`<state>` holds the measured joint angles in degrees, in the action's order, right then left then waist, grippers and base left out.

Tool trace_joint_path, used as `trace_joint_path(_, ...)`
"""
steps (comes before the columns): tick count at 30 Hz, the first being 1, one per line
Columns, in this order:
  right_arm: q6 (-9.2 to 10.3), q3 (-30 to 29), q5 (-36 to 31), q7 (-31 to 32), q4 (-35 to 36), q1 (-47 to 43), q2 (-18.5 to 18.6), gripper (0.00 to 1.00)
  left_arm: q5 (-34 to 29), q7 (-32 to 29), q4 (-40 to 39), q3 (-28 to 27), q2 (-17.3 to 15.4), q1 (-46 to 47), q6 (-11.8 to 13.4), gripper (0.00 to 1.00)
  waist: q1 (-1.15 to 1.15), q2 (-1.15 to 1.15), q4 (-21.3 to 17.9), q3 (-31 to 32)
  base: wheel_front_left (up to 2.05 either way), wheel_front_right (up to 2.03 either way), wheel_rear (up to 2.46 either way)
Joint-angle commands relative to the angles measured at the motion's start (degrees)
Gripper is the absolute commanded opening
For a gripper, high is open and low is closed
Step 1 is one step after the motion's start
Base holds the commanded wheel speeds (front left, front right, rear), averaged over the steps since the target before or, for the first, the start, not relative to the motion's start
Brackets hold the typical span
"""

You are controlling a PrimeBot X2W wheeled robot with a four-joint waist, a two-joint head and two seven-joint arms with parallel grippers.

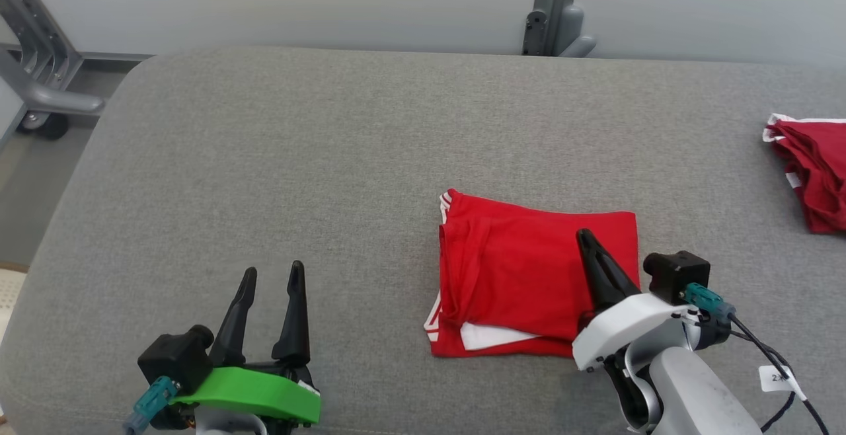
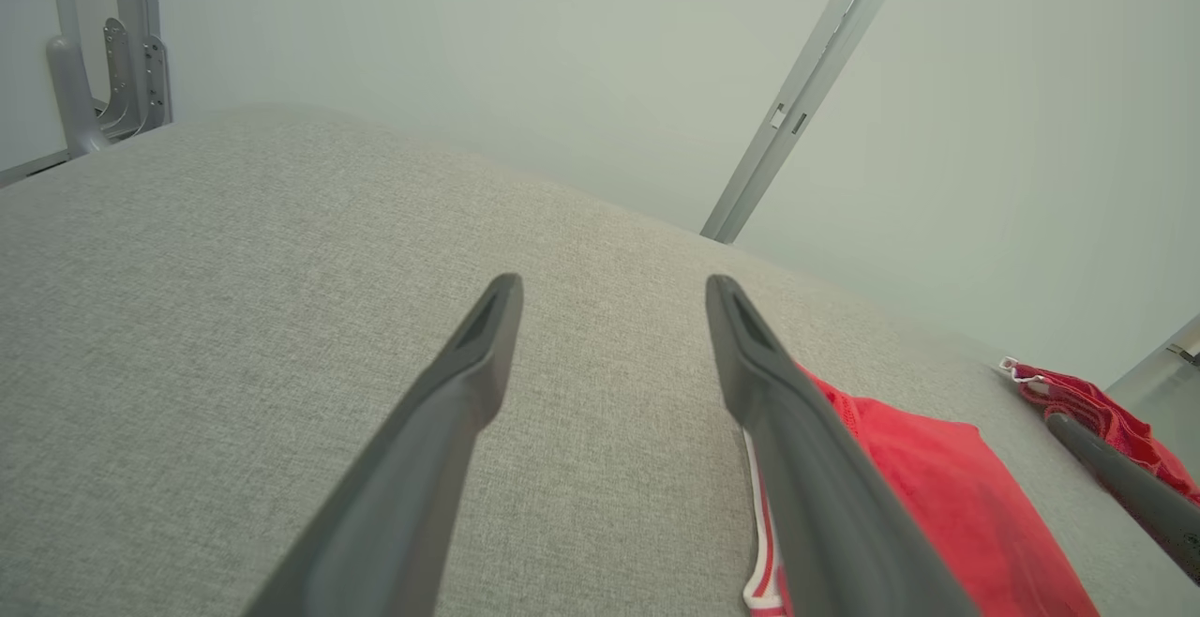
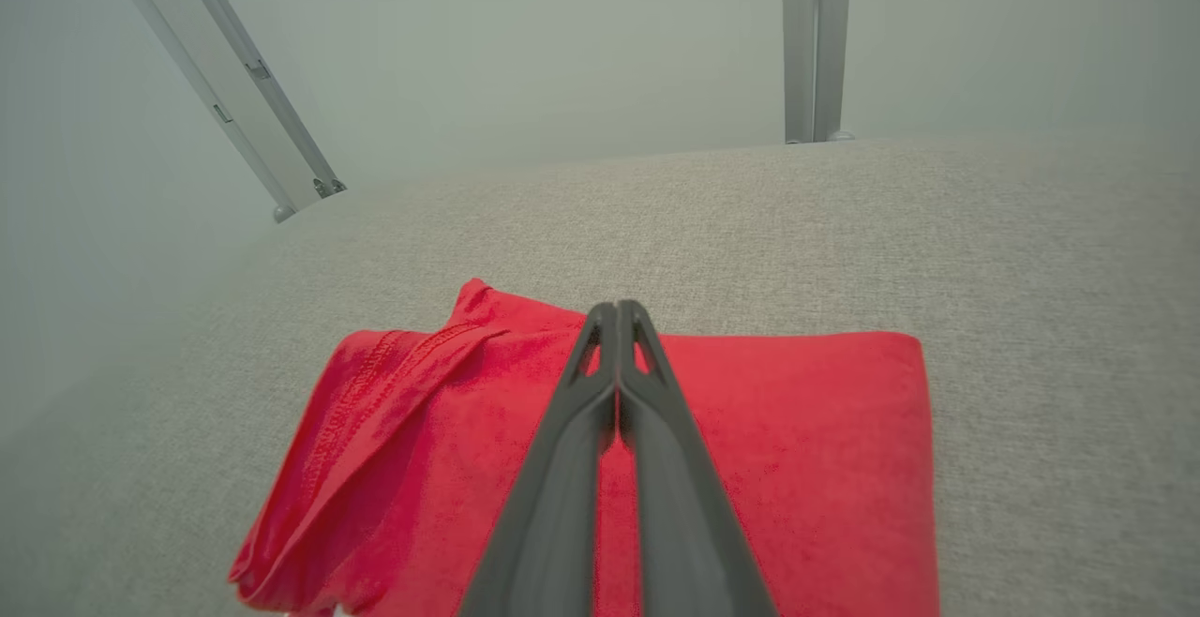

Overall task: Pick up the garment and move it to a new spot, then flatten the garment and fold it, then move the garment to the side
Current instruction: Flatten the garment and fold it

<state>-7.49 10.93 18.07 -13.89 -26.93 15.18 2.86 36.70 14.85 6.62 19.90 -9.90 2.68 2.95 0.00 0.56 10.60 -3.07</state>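
Nearest the lens, the right gripper [image 1: 585,240] has its two dark fingers pressed tight together with nothing pinched between them, as the right wrist view confirms. They lie over the right far quarter of the folded red garment [image 1: 522,270]. They do not touch the cloth but hover above it. I read the garment as a neat rectangle on the grey padded surface [image 1: 317,157], right of centre, its long axis running left to right across me and a white-striped hem showing at its left and near edges. The closed fingers point away from me, across the short axis. The left gripper [image 1: 273,270] stands released, jaws wide and empty, well apart from the cloth, which lies off to its right. A second red garment [image 1: 816,170] sits at the far right edge, well apart from the first. I judge the fold done and only the move aside outstanding. The right arm is clearly the nearer one, so I would expect to slide or re-grasp the stack from that side.
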Motion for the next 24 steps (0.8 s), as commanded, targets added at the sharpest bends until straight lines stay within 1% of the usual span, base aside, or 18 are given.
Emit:
trace_joint_path(1,0.01,0.71,0.73,-0.2,-1.42,1.26,0.11,0.0,-0.1,0.13,-0.1,0.01,0.0,0.99,-0.07,1.0,0.0,-0.56,2.1,-1.36,0.0,0.0,0.0)
trace_joint_path(10,0.01,6.35,6.6,-0.67,-14.43,8.98,0.14,0.0,-0.39,0.25,0.42,0.12,0.88,2.4,-0.66,1.0,0.0,-0.56,7.33,-3.78,0.0,0.0,0.0)
trace_joint_path(17,0.0,9.91,8.48,-0.98,-24.03,16.05,0.15,0.0,-0.81,0.31,0.96,0.03,1.94,3.36,-1.38,1.0,0.0,-0.56,10.26,-5.39,0.0,0.0,0.0)
trace_joint_path(24,0.01,11.78,8.84,-1.36,-27.47,19.82,0.14,0.0,-1.26,0.38,1.43,-0.43,2.64,3.33,-1.78,1.0,0.0,-0.56,11.46,-5.91,0.0,0.0,0.0)
